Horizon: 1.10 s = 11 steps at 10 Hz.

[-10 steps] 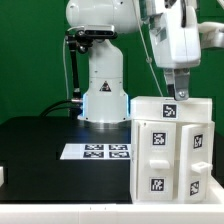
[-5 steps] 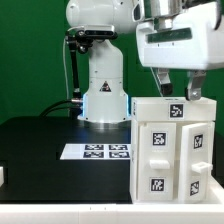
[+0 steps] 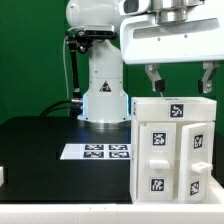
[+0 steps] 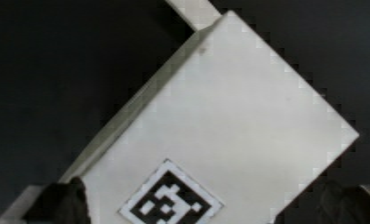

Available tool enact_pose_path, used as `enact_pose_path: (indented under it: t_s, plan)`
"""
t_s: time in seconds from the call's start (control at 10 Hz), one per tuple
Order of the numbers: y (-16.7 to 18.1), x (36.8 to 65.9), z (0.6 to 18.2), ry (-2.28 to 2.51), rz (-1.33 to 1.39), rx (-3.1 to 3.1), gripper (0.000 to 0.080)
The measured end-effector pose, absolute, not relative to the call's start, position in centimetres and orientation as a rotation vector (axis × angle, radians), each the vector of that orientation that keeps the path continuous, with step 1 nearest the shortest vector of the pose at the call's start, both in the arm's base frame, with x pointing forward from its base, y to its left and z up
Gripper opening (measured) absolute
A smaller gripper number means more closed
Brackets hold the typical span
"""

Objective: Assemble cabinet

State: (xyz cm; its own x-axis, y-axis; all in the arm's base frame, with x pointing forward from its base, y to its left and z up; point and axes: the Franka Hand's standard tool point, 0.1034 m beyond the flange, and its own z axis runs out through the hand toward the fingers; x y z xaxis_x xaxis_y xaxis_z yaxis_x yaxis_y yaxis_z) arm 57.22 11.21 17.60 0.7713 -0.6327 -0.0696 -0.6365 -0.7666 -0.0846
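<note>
The cabinet [image 3: 172, 150] is a white boxy body with several black-and-white tags and stands on the black table at the exterior view's right. My gripper [image 3: 180, 88] hangs just above its top panel, open and empty. One finger [image 3: 152, 80] is near the top's left end and the other near its right end. In the wrist view the cabinet's white top panel [image 4: 226, 120] lies tilted across the picture and carries one tag [image 4: 173, 198]. My gripper [image 4: 200, 212] shows there only as dark fingertips [image 4: 49, 205] on either side of the panel.
The marker board [image 3: 97, 151] lies flat on the table to the exterior view's left of the cabinet. The arm's white base [image 3: 102, 90] stands behind it. A small white part [image 3: 3, 175] lies at the table's left edge.
The gripper has turned about its vertical axis from side-on to face-on above the cabinet top. Its fingertips have lifted slightly off the top panel. The cabinet's top panel has shifted slightly right; the body below has not moved.
</note>
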Motion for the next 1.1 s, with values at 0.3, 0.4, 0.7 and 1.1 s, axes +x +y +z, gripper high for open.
enact_pose_path:
  t_s: [0.3, 0.4, 0.7, 1.1]
  plan:
    - [11.13, 57.11, 17.88, 0.398, 0.053, -3.031, 0.0649]
    - [10.89, 57.12, 17.83, 0.103, 0.041, -3.053, 0.0649]
    - [10.71, 57.12, 17.76, -0.195, 0.028, -3.049, 0.0649]
    - [10.97, 56.92, 17.69, -0.835, 0.022, -2.963, 0.0649]
